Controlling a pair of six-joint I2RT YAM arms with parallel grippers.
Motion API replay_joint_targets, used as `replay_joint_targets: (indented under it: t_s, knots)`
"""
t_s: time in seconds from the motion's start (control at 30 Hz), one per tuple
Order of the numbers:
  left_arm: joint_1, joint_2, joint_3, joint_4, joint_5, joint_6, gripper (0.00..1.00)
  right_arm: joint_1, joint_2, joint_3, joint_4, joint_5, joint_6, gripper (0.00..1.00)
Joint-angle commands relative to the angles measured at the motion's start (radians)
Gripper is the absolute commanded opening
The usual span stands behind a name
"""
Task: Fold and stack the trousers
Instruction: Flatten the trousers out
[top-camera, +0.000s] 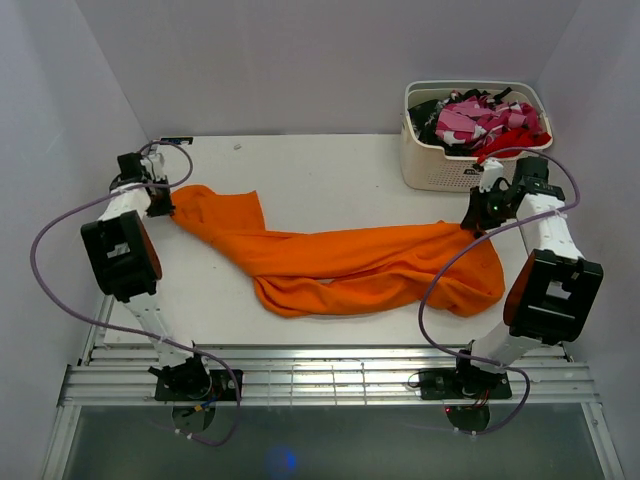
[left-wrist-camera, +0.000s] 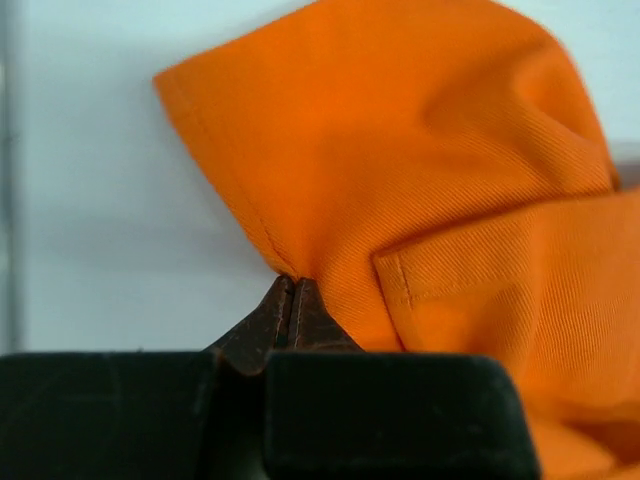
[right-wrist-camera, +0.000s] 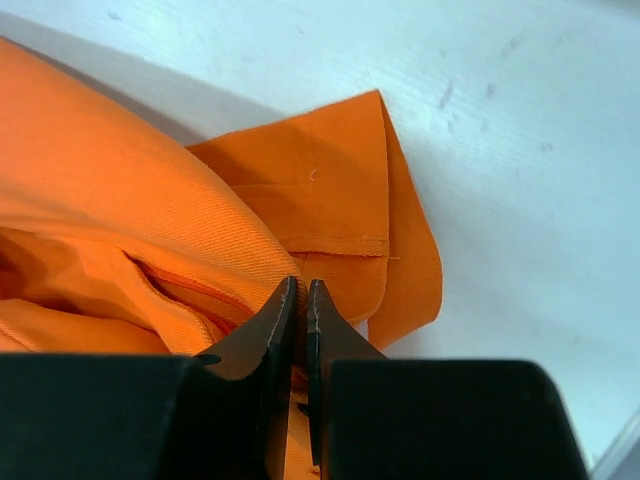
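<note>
Trousers (top-camera: 340, 265), big, soft and bright orange, lie bunched across the white tabletop (top-camera: 330, 165), sagging toward its near edge. The black left gripper (top-camera: 163, 208), by the left edge, and the black right gripper (top-camera: 470, 225), by the right edge, each pinch one end tight. I think this is to pull the cloth flat for folding. A white plastic basket (top-camera: 440, 165) of other clothes stands at the far right corner.

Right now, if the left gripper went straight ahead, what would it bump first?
The orange trousers: the left gripper is pinching their edge. Behind looks like white table, though depth is unclear.
</note>
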Motion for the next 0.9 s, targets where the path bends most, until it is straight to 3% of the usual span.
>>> replay_joint_targets:
  t_s: [0.0, 0.13, 0.23, 0.47, 0.57, 0.73, 0.87]
  knots:
    - [0.040, -0.242, -0.183, -0.014, -0.047, 0.070, 0.00, -0.032, -0.049, -0.062, -0.043, 0.079, -0.106, 0.08]
    - [0.120, -0.406, -0.354, -0.017, -0.103, 0.123, 0.00, -0.104, -0.063, -0.104, -0.041, 0.067, -0.147, 0.08]
    - [0.175, -0.428, -0.402, -0.050, -0.127, 0.160, 0.00, -0.150, -0.063, -0.105, -0.047, 0.039, -0.161, 0.08]
    - [0.257, -0.442, -0.318, -0.201, 0.177, 0.249, 0.47, -0.177, -0.052, -0.075, -0.093, -0.059, -0.179, 0.08]
    - [0.257, -0.478, -0.315, -0.297, 0.353, 0.378, 0.59, -0.175, -0.044, -0.059, -0.116, -0.099, -0.178, 0.08]
    - [0.249, -0.598, -0.388, -0.466, 0.597, 0.672, 0.59, -0.175, -0.047, -0.047, -0.124, -0.116, -0.173, 0.08]
    - [0.232, -0.581, -0.454, -0.482, 0.637, 0.725, 0.54, -0.175, -0.041, -0.030, -0.130, -0.117, -0.172, 0.08]
